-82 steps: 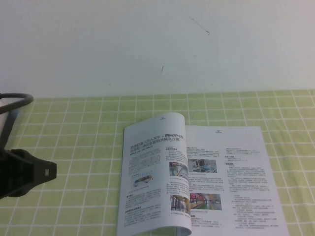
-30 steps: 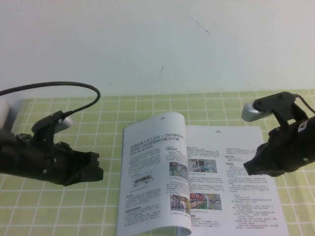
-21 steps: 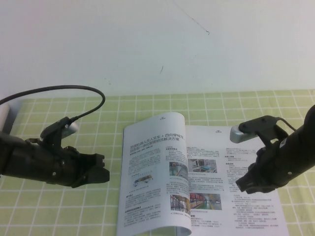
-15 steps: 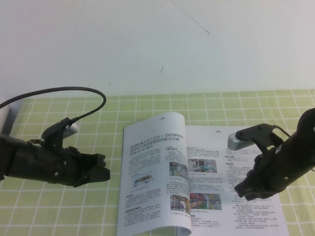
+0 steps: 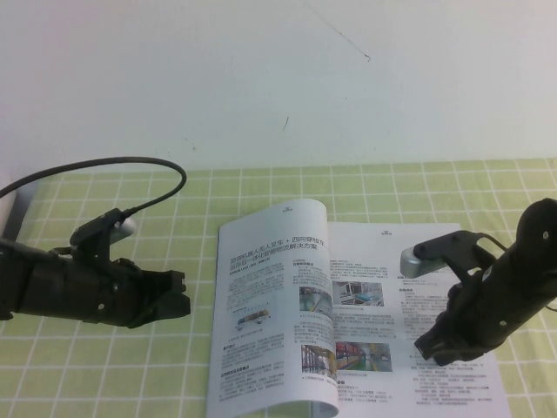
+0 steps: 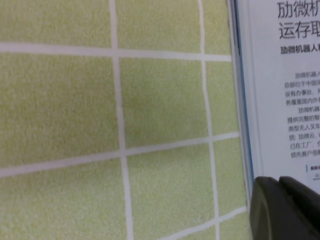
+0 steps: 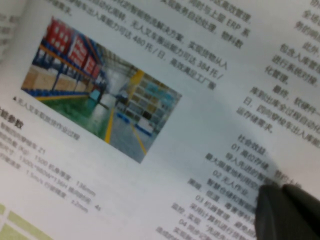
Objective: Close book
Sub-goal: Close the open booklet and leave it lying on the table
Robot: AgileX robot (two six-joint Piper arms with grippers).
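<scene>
Black and clenched, the left pincer (image 5: pixel 180 300) hung low over the green checked cloth of the counter (image 5: pixel 130 222), its two tips pressed together with nothing between them. It pointed toward the left edge of the book (image 5: pixel 365 305) and, in the high view, sat just beside that edge without reaching over it. Its own wrist camera showed the dark tips against the page margin, with the book's thin blue border running alongside the cloth's white grid lines. Behind the pincer the left arm (image 5: pixel 61 287) stretched back toward the counter's left side, and a black cable (image 5: pixel 130 161) looped up over it.

The right pincer (image 5: pixel 428 342) was clenched too, and empty, poised over the lower part of the book's right-hand page (image 5: pixel 435 239). Whether it touched the paper could not be told. From its wrist camera the closed tips showed beside lines of printed text, and a colour photo of a warehouse aisle (image 7: pixel 100 100) lay farther across the same page. A silver camera housing (image 5: pixel 412 261) sat on top of the right arm (image 5: pixel 513 279).

The book lay open on the counter between the two pincers. Its right-hand page lay flat, while the left-hand page (image 5: pixel 270 296) arched upward and curled over at the spine. A pale wall (image 5: pixel 261 87) rose behind the counter.
</scene>
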